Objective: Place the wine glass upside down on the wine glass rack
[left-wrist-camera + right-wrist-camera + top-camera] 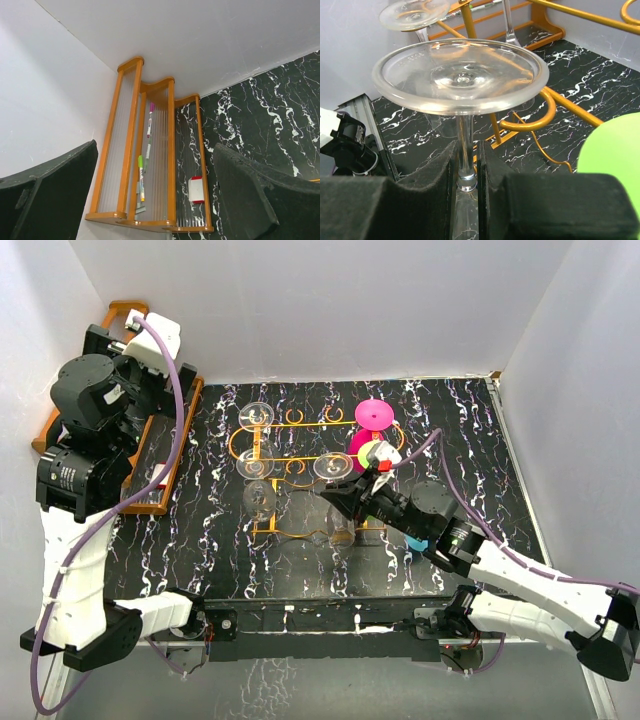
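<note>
My right gripper [468,156] is shut on the stem of a clear wine glass [461,75], held upside down with its round foot on top. In the top view the gripper [338,502] holds this glass [333,466] at the front middle of the orange-gold wire rack [300,454]. A ring slot of the rack [532,119] lies just right of the stem and below the foot. Other clear glasses [256,415] and a pink one [374,414] hang on the rack. My left gripper [155,200] is open and empty, over the wooden shelf at the far left.
A stepped brown wooden shelf [171,150] stands against the left wall, also seen in the top view [172,455], with markers [141,175] and a small white-and-red block [196,189] on it. A green glass [615,165] hangs close on the right. White walls enclose the black marbled table [470,440].
</note>
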Available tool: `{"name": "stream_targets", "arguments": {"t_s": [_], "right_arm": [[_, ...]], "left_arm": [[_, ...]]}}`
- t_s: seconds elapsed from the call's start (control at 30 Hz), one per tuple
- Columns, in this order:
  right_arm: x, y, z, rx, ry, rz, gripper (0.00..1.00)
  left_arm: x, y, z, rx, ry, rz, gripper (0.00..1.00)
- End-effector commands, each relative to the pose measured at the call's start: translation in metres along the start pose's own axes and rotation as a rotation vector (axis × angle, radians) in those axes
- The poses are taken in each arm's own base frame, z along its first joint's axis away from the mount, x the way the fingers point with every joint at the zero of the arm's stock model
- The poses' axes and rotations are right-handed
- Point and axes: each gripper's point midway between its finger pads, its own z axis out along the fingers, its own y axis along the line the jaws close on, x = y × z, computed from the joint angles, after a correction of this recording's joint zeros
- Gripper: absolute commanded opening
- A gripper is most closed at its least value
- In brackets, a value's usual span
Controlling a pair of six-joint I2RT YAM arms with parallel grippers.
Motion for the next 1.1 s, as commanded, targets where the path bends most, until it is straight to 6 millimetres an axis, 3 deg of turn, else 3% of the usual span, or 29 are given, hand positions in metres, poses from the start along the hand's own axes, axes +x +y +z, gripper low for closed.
{"name": "stream_targets", "arguments": {"t_s": [0.0,0.33,0.63,1.07], "right_arm": [[-0.027,0.001,0.005,0.016,-0.105,-0.024,0.08],[-0.037,-0.009,0.002,0.090,-0.147,-0.032,0.08],[-0.031,-0.019,0.004,0.152,-0.116,-0.021,0.08],[-0.029,-0.019,0.009,0.164,-0.114,-0.023,0.10]], "left_arm": [[0.000,0.001,-0.007,0.008,-0.013,-0.015,0.97],[0.004,0.000,-0.009,0.011,-0.009,-0.002,0.97],[0.004,0.000,-0.009,0.012,-0.010,-0.004,0.97],[0.007,-0.002,-0.012,0.016,-0.007,0.004,0.97]]}}
